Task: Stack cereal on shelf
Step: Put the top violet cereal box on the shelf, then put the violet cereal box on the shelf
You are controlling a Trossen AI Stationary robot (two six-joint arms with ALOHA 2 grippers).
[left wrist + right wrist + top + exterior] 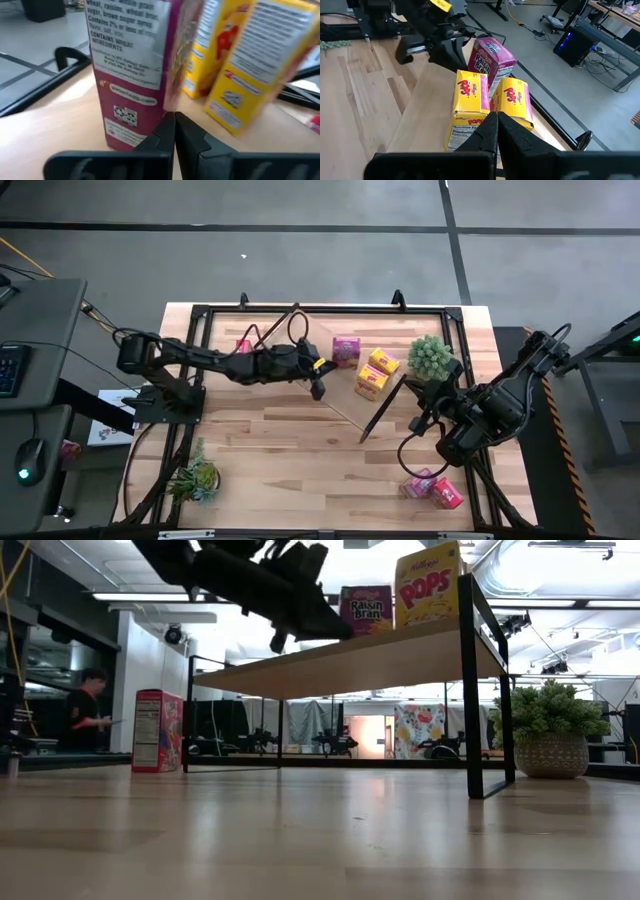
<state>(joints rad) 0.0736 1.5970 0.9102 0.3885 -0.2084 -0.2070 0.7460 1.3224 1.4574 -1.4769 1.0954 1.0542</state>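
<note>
Raisin Bran box point(490, 57) and 2 yellow Pops boxes point(470, 102) stand on the shelf point(340, 405); these look light, stiff cardboard, best pinched across flat faces. Left gripper point(317, 390) hovers beside them, fingers together, empty; right gripper point(496, 131) likewise closed.

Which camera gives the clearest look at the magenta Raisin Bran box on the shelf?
The right wrist view: the Raisin Bran box shows its upper part, upright behind two yellow boxes. The left wrist view fills with its back panel; the low view shows its front; the high view only its top.
</note>
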